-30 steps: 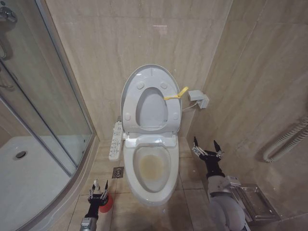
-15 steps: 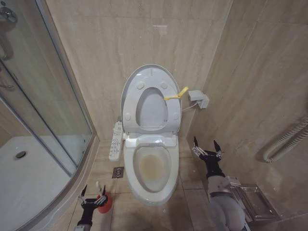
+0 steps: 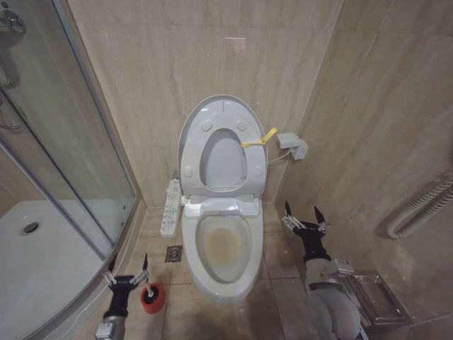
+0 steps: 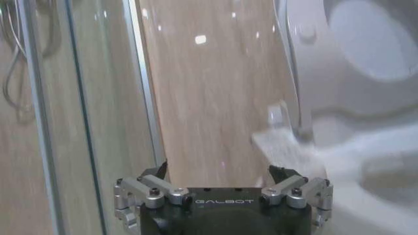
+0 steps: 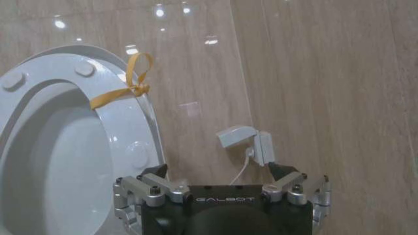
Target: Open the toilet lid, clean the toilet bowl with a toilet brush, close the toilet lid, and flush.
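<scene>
The toilet lid (image 3: 223, 110) stands raised against the wall, with the ring seat (image 3: 200, 159) up against it. A yellow strap (image 3: 259, 139) is tied at its edge. The toilet bowl (image 3: 225, 245) lies uncovered, with a brownish-yellow stain inside. The red cup holder (image 3: 152, 298) sits on the floor left of the bowl, something dark in its middle; the white toilet brush handle stands up from it. My left gripper (image 3: 127, 272) hangs open just left of the cup, holding nothing. My right gripper (image 3: 302, 210) waits open to the right of the toilet. In the right wrist view the lid (image 5: 65, 122) rises beyond that gripper (image 5: 218, 169).
A glass shower enclosure (image 3: 71, 142) closes off the left side. The long control panel (image 3: 170, 205) juts from the toilet's left, above a floor drain (image 3: 173, 253). A white wall box (image 3: 292, 145) and a hose (image 3: 425, 205) are on the right wall, a metal rack (image 3: 371, 294) below.
My left gripper, shut over the red cup one second ago, opened around the white handle and has moved up, away from the cup. The right arm has stayed still.
</scene>
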Controlling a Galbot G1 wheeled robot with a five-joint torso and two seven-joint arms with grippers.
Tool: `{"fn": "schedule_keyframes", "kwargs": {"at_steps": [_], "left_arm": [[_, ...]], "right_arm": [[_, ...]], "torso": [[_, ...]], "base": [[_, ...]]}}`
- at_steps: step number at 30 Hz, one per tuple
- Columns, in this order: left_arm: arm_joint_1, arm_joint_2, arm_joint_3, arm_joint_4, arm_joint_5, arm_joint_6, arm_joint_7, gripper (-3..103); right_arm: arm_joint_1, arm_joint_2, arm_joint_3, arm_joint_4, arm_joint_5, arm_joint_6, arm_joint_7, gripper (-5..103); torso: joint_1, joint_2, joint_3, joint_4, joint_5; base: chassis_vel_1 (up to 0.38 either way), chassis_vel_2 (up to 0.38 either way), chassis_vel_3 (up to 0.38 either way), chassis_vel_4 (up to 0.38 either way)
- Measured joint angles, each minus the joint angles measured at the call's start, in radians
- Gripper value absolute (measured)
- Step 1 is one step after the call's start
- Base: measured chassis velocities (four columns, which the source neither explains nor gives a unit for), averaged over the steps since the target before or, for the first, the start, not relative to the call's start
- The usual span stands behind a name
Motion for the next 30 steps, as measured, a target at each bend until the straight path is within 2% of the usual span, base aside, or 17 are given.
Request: {"fn": "schedule_keyframes", "kwargs": {"at_steps": [2,4,6,9,10,12,13,15,17,20,26,28,30], "left_arm": [[0.005,0.002,-0.003,-0.021,-0.001,0.011,-0.002,100],[0.023,0.007,-0.013,-0.11,-0.016,0.071,-0.004,100],[0.026,0.008,-0.014,-0.129,-0.021,0.086,-0.004,100],[0.053,0.014,0.002,-0.3,-0.096,0.229,-0.018,100],[0.053,0.014,0.002,-0.3,-0.096,0.229,-0.018,100],[0.071,0.012,0.012,-0.423,-0.125,0.334,-0.004,100],[0.071,0.012,0.012,-0.423,-0.125,0.334,-0.004,100],[0.084,-0.001,0.017,-0.496,-0.123,0.401,0.027,100],[0.092,-0.014,0.027,-0.532,-0.126,0.441,0.037,100],[0.103,-0.03,0.032,-0.543,-0.12,0.475,0.042,100],[0.111,-0.038,0.031,-0.499,-0.113,0.456,0.023,100],[0.108,-0.047,0.024,-0.464,-0.079,0.423,-0.034,100],[0.11,-0.05,0.021,-0.457,-0.066,0.418,-0.051,100]], "right_arm": [[0.0,0.0,0.0,0.0,0.0,0.0,0.0,100],[0.0,0.0,0.0,0.0,0.0,0.0,0.0,100],[0.0,0.0,0.0,0.0,0.0,0.0,0.0,100],[0.0,0.0,0.0,0.0,0.0,0.0,0.0,100],[0.0,0.0,0.0,0.0,0.0,0.0,0.0,100],[0.0,0.0,0.0,0.0,0.0,0.0,0.0,100],[0.0,0.0,0.0,0.0,0.0,0.0,0.0,100],[0.0,0.0,0.0,0.0,0.0,0.0,0.0,100],[0.0,0.0,0.0,0.0,0.0,0.0,0.0,100],[0.0,0.0,0.0,0.0,0.0,0.0,0.0,100],[0.0,0.0,0.0,0.0,0.0,0.0,0.0,100],[0.0,0.0,0.0,0.0,0.0,0.0,0.0,100],[0.0,0.0,0.0,0.0,0.0,0.0,0.0,100]], "torso": [[0.0,0.0,0.0,0.0,0.0],[0.0,0.0,0.0,0.0,-0.0001],[0.0,0.0,0.0,0.0,-0.0001],[0.0,0.0,0.0,0.0,-0.0001],[0.0,0.0,0.0,0.0,-0.0001],[0.0,0.0,0.0,-0.0001,0.0002],[0.0,0.0,0.0,-0.0001,0.0002],[0.0,0.0,0.0,0.0,0.0001],[0.0,0.0,0.0,0.0,0.0001],[0.0,0.0,0.0,0.0001,0.0001],[0.0,0.0,0.0,0.0,-0.0001],[0.0,0.0,0.0,0.0,-0.0001],[0.0,0.0,0.0,0.0001,-0.0002]], "base": [[0.0,0.0,0.0,0.0],[0.0,0.0,0.0,0.0],[0.0,0.0,0.0,0.0],[0.0,0.0,0.0,0.0],[0.0,0.0,0.0,0.0],[0.0,0.0,0.0,0.0],[0.0,0.0,0.0,0.0],[0.0,0.0,0.0,0.0],[0.0,0.0,0.0,0.0],[0.0,0.0,0.0,0.0],[0.0,0.0,0.0,0.0],[0.0,0.0,0.0,0.0],[0.0,0.0,0.0,0.0]]}}
